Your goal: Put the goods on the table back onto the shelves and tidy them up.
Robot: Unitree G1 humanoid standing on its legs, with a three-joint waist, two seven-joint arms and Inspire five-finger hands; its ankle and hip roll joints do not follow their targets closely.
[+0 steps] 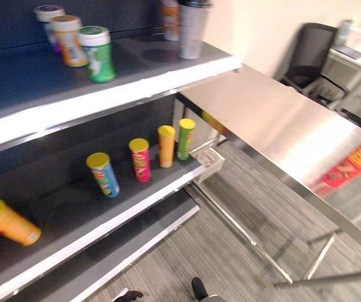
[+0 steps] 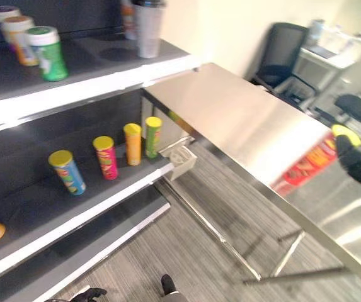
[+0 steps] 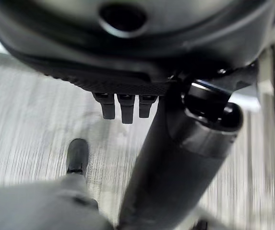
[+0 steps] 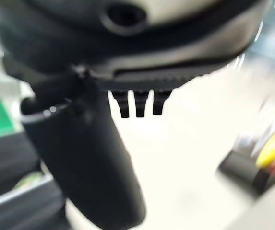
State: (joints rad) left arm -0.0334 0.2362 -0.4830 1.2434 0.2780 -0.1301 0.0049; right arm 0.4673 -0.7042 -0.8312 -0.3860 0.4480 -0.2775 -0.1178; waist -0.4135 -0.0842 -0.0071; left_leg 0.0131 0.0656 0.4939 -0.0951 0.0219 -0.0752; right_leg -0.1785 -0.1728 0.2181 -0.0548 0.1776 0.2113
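Nearest, on the middle shelf (image 1: 98, 217), chip cans stand in a loose row; the orange can (image 1: 7, 221) stands upright and might tip over if bumped. Left hand (image 3: 123, 103) hangs over the floor, fingers relaxed, empty. On the steel worktop (image 2: 243, 119) stands the red can (image 2: 306, 165), just beside the right hand (image 2: 356, 160); can't tell if it's gripped. Rushed grab could knock it off the edge. Top shelf (image 1: 35, 78) carries the green jar (image 1: 97, 53).
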